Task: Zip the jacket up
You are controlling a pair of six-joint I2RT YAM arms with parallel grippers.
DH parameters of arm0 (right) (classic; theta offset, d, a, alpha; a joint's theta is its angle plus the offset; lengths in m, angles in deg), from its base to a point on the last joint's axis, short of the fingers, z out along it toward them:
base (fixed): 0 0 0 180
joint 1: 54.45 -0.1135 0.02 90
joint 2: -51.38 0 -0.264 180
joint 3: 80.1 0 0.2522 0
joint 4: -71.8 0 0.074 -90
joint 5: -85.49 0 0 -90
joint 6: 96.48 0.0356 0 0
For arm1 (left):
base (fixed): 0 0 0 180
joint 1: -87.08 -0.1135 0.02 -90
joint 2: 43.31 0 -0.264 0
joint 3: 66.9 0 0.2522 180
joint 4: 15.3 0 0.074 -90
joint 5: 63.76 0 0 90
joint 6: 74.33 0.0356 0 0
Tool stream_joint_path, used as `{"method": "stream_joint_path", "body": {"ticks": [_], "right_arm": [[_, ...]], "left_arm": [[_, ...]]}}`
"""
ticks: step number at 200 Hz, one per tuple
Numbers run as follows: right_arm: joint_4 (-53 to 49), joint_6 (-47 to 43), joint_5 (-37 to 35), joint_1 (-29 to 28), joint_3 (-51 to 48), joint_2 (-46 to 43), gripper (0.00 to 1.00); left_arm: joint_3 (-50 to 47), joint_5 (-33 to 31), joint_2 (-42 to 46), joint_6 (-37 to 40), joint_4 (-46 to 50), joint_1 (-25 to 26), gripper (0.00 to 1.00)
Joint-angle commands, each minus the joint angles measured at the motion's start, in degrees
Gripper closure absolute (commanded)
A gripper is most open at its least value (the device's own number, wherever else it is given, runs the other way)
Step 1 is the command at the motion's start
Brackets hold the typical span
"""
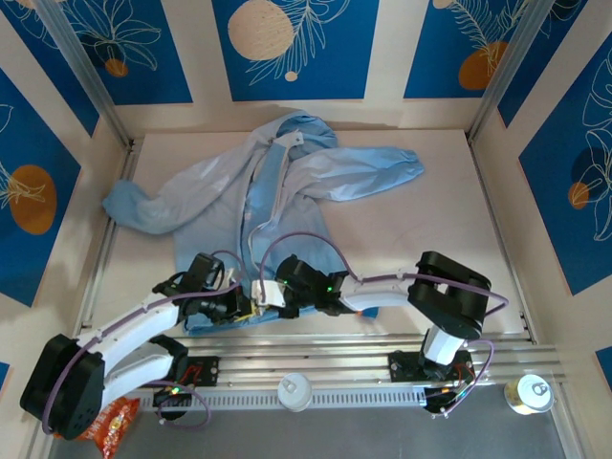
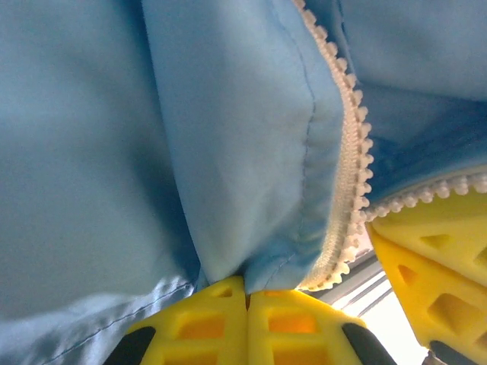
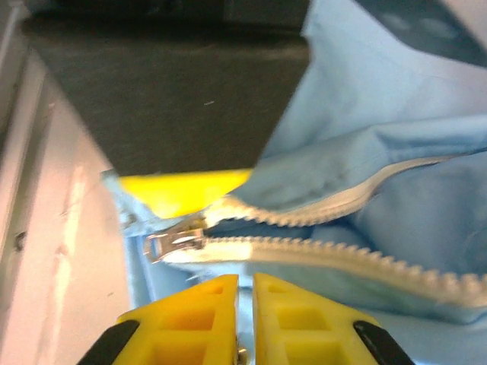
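Left hand (image 2: 247, 293) pinching jacket (image 2: 91, 152) hem, seemingly tight

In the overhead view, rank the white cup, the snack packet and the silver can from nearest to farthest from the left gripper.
Measured from the left gripper:
1. white cup, near edge, about centre.
2. snack packet, near-left corner by the left arm's base.
3. silver can, near-right corner.

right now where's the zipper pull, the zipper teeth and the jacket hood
zipper pull (image 3: 173, 245): right wrist view, on its metal tab
zipper teeth (image 2: 353, 148): left wrist view, mid row of white teeth
jacket hood (image 1: 308, 129): top external view, middle of the hood
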Motion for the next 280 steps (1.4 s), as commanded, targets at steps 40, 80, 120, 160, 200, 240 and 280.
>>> {"method": "stream_joint_path", "body": {"ticks": [40, 80, 120, 160, 200, 240, 280], "right_arm": [[0.7, 1.0, -3.5, -3.6, -1.9, -1.4, 0.73], [1.6, 2.0, -5.9, -3.7, -1.2, 1.4, 0.66], [2.0, 3.0, -6.9, -3.7, -1.0, 2.7, 0.61], [2.4, 3.0, -7.2, -3.6, -1.0, 3.3, 0.59], [2.6, 3.7, -6.8, -3.1, -0.5, 3.9, 0.60], [1.2, 3.6, -6.5, -2.6, -0.2, 3.7, 0.73], [0.4, 3.2, -6.7, -2.4, -0.4, 3.3, 0.77]], "left_arm": [[-0.9, 4.7, -1.9, -1.3, -4.8, -0.6, 1.00], [-0.7, 5.9, -1.7, -2.6, -6.2, -0.6, 1.00], [-1.0, 6.1, -1.0, -3.3, -6.6, -0.6, 1.00], [-1.4, 6.5, -1.8, -3.9, -8.3, -0.6, 1.00], [-1.1, 6.8, -2.3, -4.1, -9.0, -0.6, 1.00], [-1.1, 6.7, -2.6, -3.6, -8.5, -0.6, 1.00], [-1.1, 6.7, -2.7, -3.0, -7.9, -0.6, 1.00]]}}
